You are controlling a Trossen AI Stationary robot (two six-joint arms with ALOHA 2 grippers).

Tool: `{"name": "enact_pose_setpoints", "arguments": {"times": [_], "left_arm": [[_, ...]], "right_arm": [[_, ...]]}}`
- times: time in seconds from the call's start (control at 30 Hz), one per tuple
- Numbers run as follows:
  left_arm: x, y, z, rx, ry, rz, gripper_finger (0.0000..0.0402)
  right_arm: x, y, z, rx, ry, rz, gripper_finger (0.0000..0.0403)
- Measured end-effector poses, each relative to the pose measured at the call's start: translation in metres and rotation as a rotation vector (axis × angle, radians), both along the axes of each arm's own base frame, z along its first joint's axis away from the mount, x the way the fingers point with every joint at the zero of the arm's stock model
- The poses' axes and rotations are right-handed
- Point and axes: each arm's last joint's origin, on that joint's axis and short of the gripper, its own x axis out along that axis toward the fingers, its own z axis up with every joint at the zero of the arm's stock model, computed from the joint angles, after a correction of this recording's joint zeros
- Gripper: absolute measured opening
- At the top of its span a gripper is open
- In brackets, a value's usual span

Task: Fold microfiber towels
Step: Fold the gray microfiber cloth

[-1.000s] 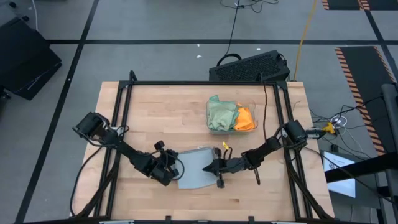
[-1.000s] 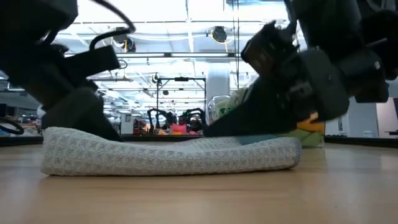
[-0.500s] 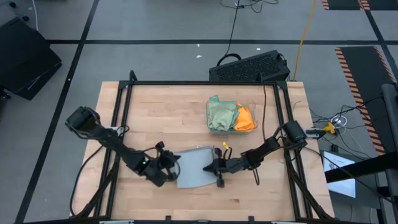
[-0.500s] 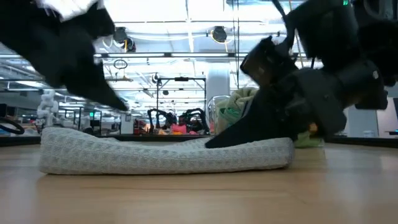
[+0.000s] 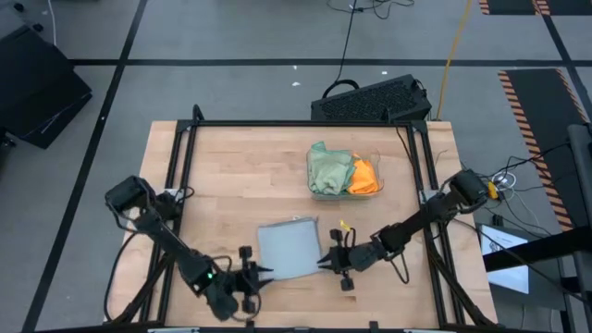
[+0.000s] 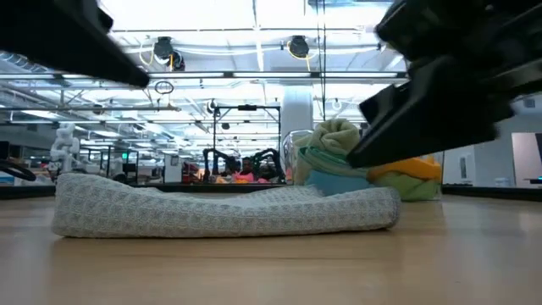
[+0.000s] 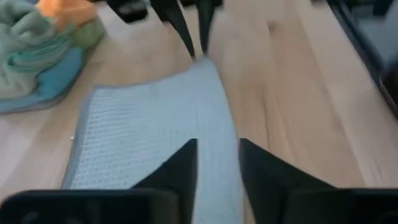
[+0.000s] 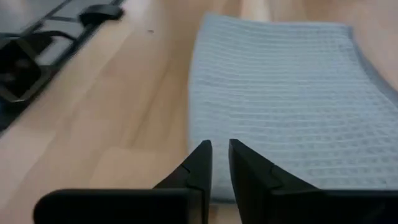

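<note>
A light grey towel (image 5: pixel 289 248) lies folded flat on the table by its underside; it also shows in the low view (image 6: pixel 220 210). My left gripper (image 5: pixel 265 271) hovers at its near left corner, fingers a little apart (image 7: pixel 217 146), touching nothing. My right gripper (image 5: pixel 325 262) hovers off its near right edge, fingers almost closed (image 8: pixel 219 146), also touching nothing. Both grippers are raised clear of the towel in the low view. The towel fills the ground ahead in the right wrist view (image 8: pixel 280 106).
A clear tray (image 5: pixel 314 190) at the back right holds crumpled pale green (image 5: pixel 328 169), orange (image 5: pixel 366 176) and blue (image 6: pixel 334 182) towels. A black case with a handle lies beyond the table's far edge. Bare wood lies left of the grey towel.
Both grippers have left the grey towel, risen and drawn back toward the table's near edge, the left toward the near left corner, the right toward the right. The towel stays folded flat in place.
</note>
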Motion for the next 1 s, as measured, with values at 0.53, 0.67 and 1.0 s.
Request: {"name": "enact_pose_setpoints", "arguments": {"times": [0.53, 0.67, 1.0], "left_arm": [[0.013, -0.016, -0.033, 0.124, 0.269, -0.057, 0.0237], [0.015, -0.012, -0.045, 0.148, 0.315, -0.047, 0.021], [0.02, 0.0, -0.05, 0.212, 0.355, -0.014, 0.0059]], "right_arm": [[-0.012, 0.008, 0.0, -0.043, -0.019, 0.064, 0.0063], [-0.01, 0.005, 0.0, -0.07, -0.025, 0.069, 0.0064], [-0.007, 0.0, 0.0, -0.123, -0.037, 0.084, 0.0064]]}}
